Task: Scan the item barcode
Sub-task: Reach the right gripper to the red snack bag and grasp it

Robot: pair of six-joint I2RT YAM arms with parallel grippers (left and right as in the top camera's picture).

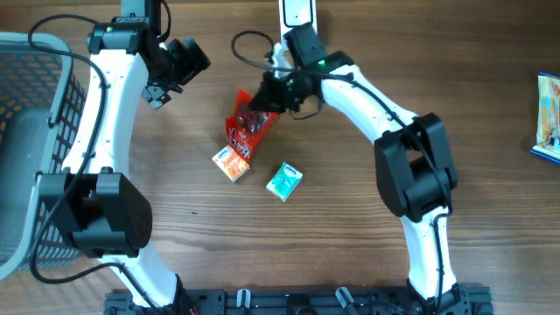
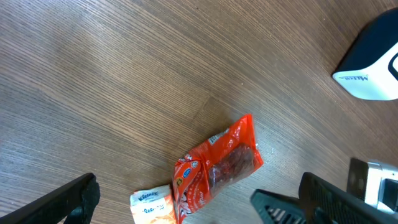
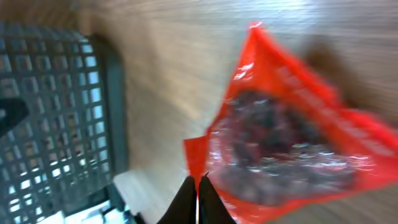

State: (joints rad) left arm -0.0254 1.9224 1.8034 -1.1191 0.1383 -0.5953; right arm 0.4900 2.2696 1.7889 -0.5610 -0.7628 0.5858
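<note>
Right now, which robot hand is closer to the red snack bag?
Right. The right hand is pinched shut on the red snack bag's edge. The left hand hangs open off to the bag's side, not touching it.

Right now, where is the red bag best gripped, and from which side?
Take the bag by the thin flat corner at its far end, from above: the middle bulges with contents. The right pincer is shut on that corner.

My right gripper (image 3: 199, 191) is pinched fully closed, its arm reaching inward. My left gripper (image 1: 159, 91) hangs, jaws spread wide.
</note>
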